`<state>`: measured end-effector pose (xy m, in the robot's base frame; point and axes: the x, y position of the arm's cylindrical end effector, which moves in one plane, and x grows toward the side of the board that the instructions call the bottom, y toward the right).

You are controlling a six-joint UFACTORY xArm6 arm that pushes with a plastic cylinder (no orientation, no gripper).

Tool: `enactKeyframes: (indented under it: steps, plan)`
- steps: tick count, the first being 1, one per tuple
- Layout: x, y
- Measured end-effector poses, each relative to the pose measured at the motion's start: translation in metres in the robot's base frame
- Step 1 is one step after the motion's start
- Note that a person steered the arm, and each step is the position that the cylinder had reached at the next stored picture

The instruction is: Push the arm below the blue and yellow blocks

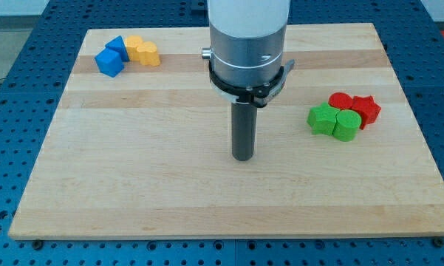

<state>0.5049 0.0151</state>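
Far up at the view's top left sit the blue blocks [112, 57], two chunky pieces pressed together. Touching them on the right side are the yellow blocks [143, 51]. I have no jaws to open or shut, only a dark rod. My tip [242, 157] rests on the wooden board [133, 185] near the middle, touching no block. The blue and yellow blocks lie well apart from my tip, up and to the left. At the view's right, the green blocks [333, 121] touch the red blocks [357, 107].
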Motion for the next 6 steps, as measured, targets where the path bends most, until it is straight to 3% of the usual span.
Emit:
enactKeyframes:
  steps: [2,3,4,6]
  plan:
    - [-0.017,-0.060]
    - [-0.061,-0.162]
    - [-0.063,-0.177]
    - [-0.116,-0.242]
